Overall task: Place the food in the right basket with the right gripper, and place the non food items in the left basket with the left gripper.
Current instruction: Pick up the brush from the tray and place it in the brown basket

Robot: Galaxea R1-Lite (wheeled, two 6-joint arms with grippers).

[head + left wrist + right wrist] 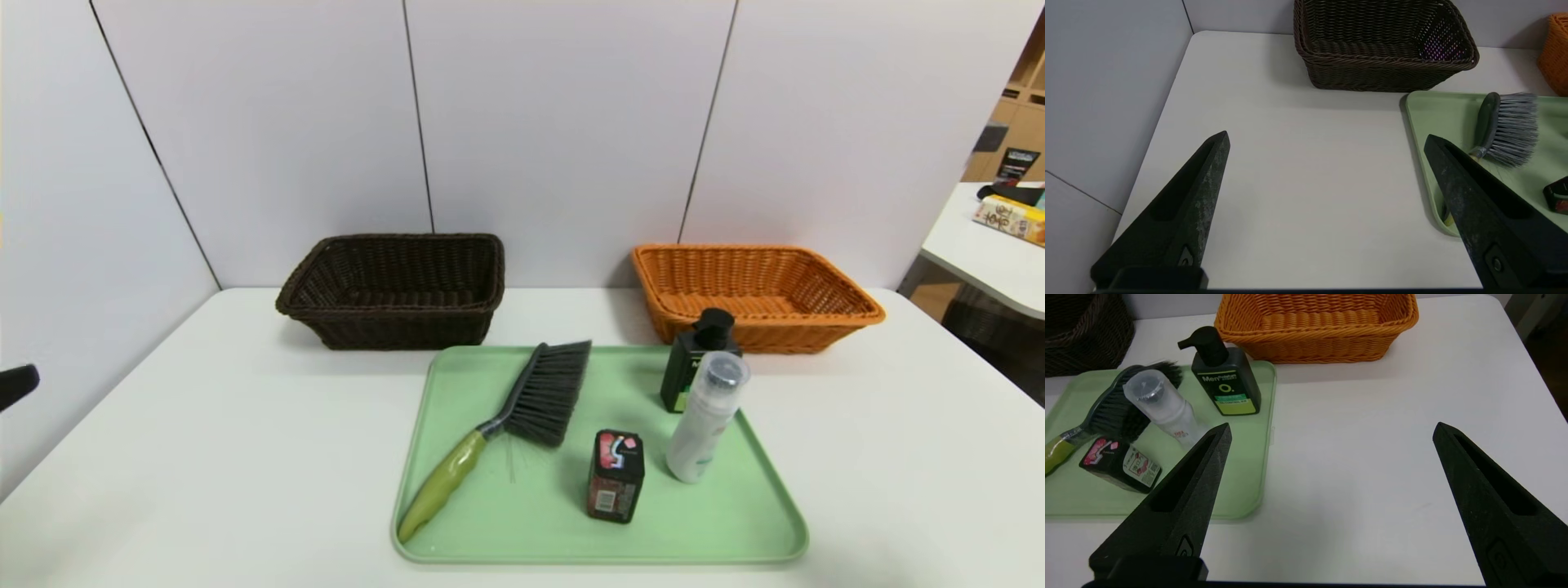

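On a light green tray (735, 531) lie the food, a small black packet (615, 476) with red and pink print, a hand brush (510, 425) with a lime-green handle, a white bottle (704, 420) with a clear cap, and a dark green pump bottle (695, 359). The dark brown left basket (396, 290) and the orange right basket (755, 294) stand empty behind the tray. My left gripper (1326, 139) hangs open over bare table left of the tray. My right gripper (1332, 430) hangs open over bare table right of the tray. Neither holds anything.
The white table (204, 457) meets wall panels at the back and left. A second table (992, 245) with a yellow box stands off to the far right. A dark tip of my left arm (16, 384) shows at the head view's left edge.
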